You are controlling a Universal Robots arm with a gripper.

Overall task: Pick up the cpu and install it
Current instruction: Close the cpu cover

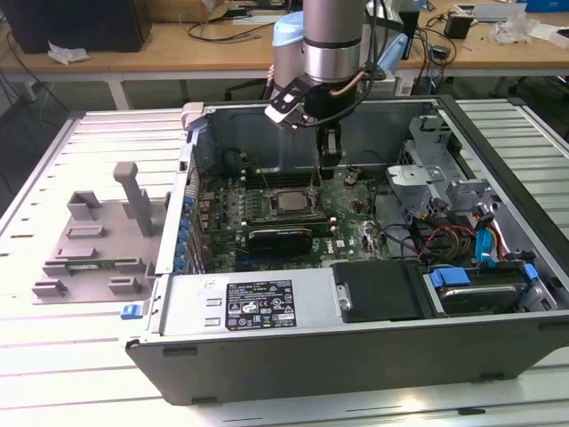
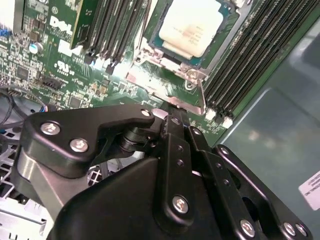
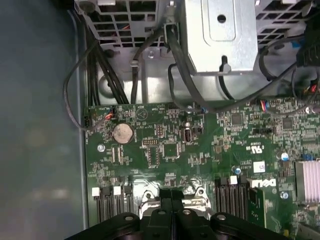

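The cpu [image 2: 190, 25] lies flat in its socket [image 2: 192, 74] in the middle of the green board [image 2: 60, 60], and my pincer [image 2: 175, 114] is closed on nothing just beside it, so I would go slow and not scrape the board.

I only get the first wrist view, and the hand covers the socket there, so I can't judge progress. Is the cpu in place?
Observer: Yes. In the second wrist view the cpu lies flat inside the socket frame, silver top up, apart from the hand.
Operator: What is the hand's tip next to?
Observer: That socket frame's metal edge, just beside the cpu. I cannot tell whether it touches.
Operator: And the grey fixture?
Observer: In the exterior view the grey fixture sits outside the computer case, on the exterior view's left.
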